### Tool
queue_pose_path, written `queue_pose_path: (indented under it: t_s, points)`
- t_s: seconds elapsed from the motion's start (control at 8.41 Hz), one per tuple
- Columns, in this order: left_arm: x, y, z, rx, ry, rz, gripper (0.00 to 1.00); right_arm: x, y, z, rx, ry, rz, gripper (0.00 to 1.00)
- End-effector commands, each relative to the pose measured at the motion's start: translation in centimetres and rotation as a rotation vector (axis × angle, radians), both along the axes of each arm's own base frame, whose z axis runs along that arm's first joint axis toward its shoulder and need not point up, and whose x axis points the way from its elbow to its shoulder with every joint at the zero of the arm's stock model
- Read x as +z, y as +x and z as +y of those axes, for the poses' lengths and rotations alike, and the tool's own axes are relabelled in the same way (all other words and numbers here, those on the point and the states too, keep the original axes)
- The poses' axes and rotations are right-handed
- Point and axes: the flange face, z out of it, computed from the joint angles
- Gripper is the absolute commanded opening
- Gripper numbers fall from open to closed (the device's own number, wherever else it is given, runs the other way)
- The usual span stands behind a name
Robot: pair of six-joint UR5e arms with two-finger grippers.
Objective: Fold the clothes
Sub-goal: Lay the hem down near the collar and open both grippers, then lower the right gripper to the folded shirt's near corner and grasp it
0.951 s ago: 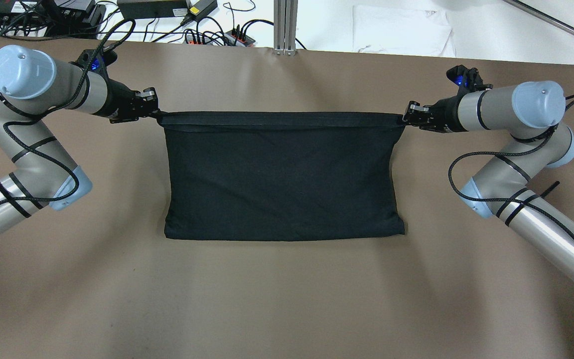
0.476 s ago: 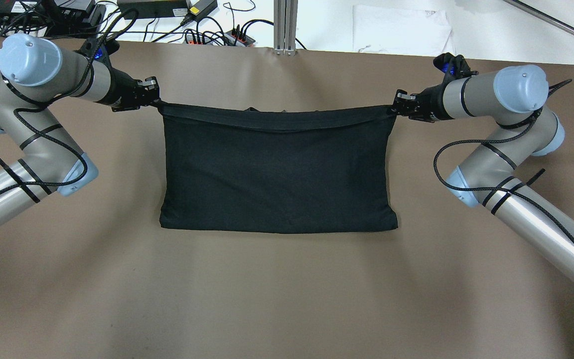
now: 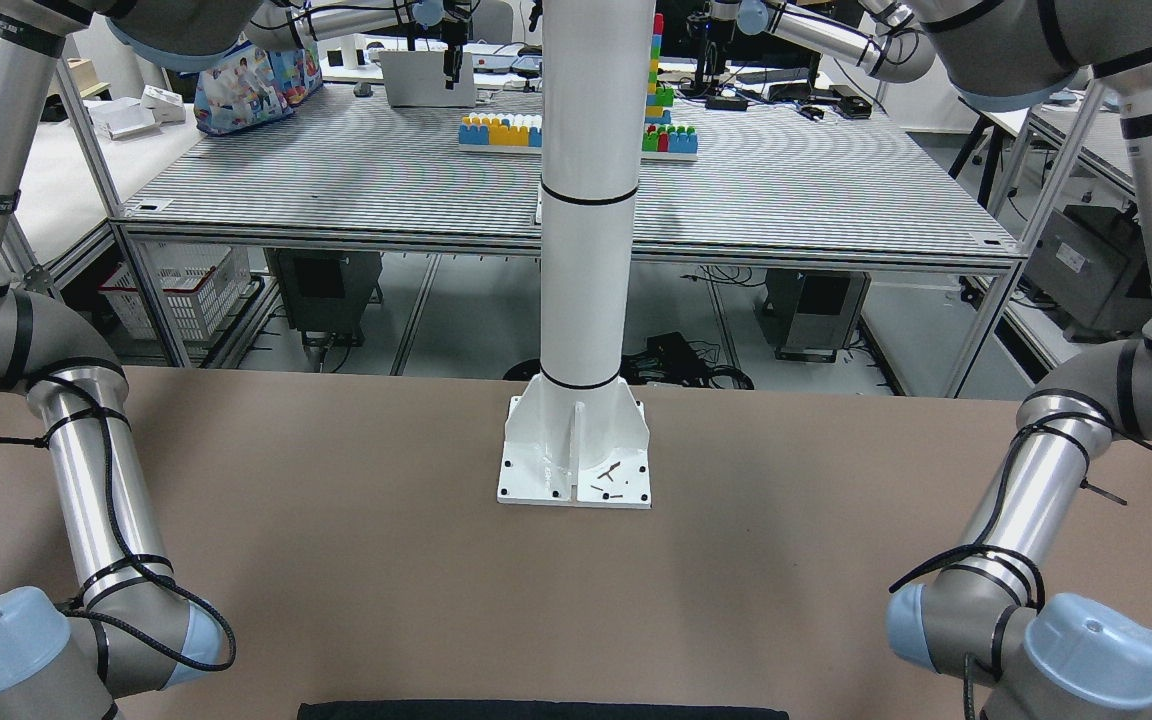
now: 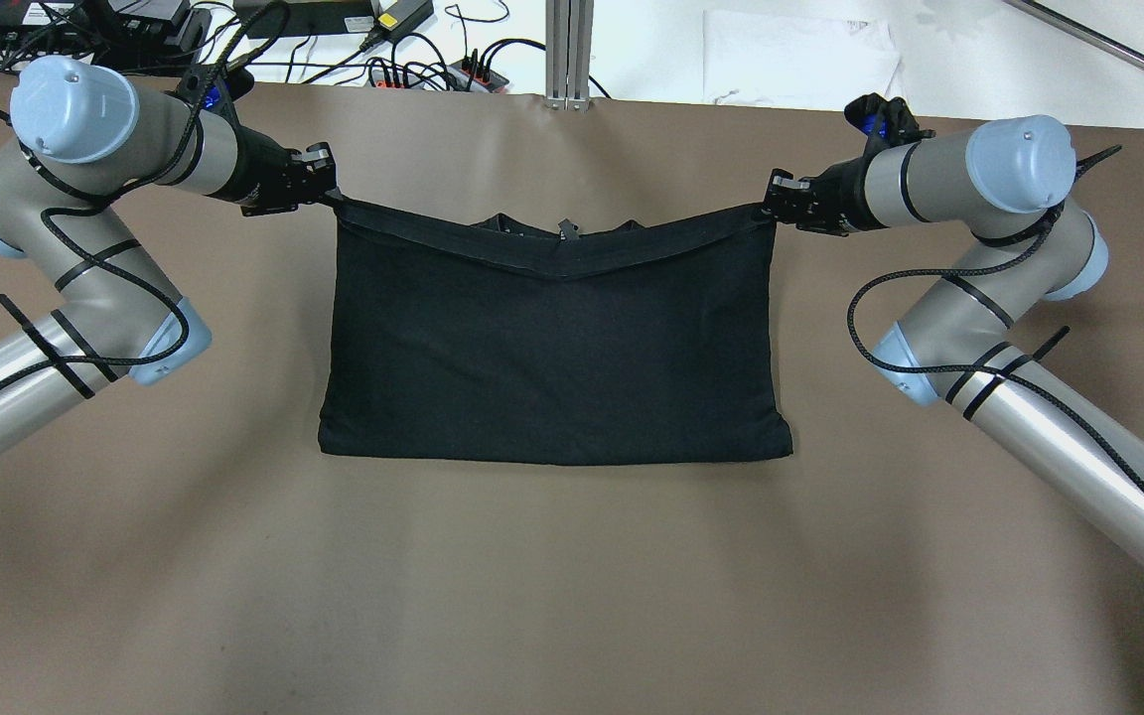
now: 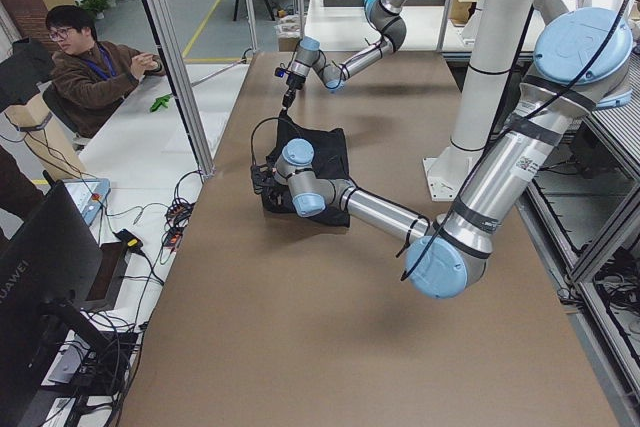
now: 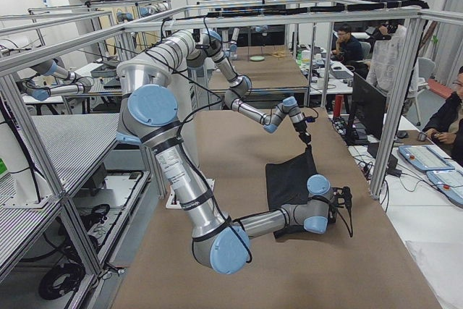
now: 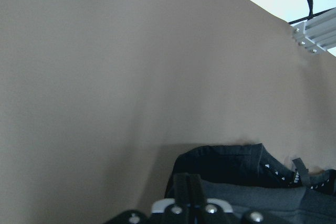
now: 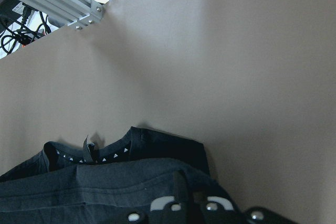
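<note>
Garment (image 4: 552,367), black: far edge sags between left gripper (image 4: 332,196) and right gripper (image 4: 767,206), each pinched on a corner. Advice: level both, draw taut, lay edge squarely.

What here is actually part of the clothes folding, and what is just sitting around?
In the job:
black garment
left tool and right tool, each gripping a corner of it

Just lying about:
white pillar
power strip past the table's far edge
coloured toy bricks on the back table

the front view's bottom edge cuts off the black garment (image 3: 541,711) (just a strip shows).
</note>
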Motion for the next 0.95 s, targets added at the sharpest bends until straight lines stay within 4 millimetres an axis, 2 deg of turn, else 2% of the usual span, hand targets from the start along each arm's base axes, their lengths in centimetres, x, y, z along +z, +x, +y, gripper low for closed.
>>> queue_pose_path:
  t_s: [0.0,0.24,0.48,0.59,0.71,0.83]
  points:
    - [0.5,0.1,0.1,0.004,0.008,-0.008,0.99,-0.1,-0.4,0.2,-0.01,0.009,0.003,0.94]
    - [0.3,-0.7,-0.4,0.004,0.034,-0.023,1.0,0.5,0.3,-0.1,-0.029,-0.011,0.012,0.94]
    - [0.3,-0.8,-0.4,0.004,0.04,-0.025,1.0,0.3,-0.5,1.5,-0.12,-0.048,-0.008,0.94]
    - [0.1,-0.8,-0.4,0.004,0.041,-0.023,1.0,1.3,-0.4,2.7,-0.134,-0.068,-0.008,0.94]
    - [0.0,-0.8,-0.3,0.0,0.038,-0.018,1.0,3.5,-2.5,5.8,-0.183,-0.091,0.006,0.94]
    - [-0.1,-1.1,-0.4,-0.008,0.039,-0.018,1.0,5.9,-3.8,8.9,-0.223,-0.114,0.021,0.94]
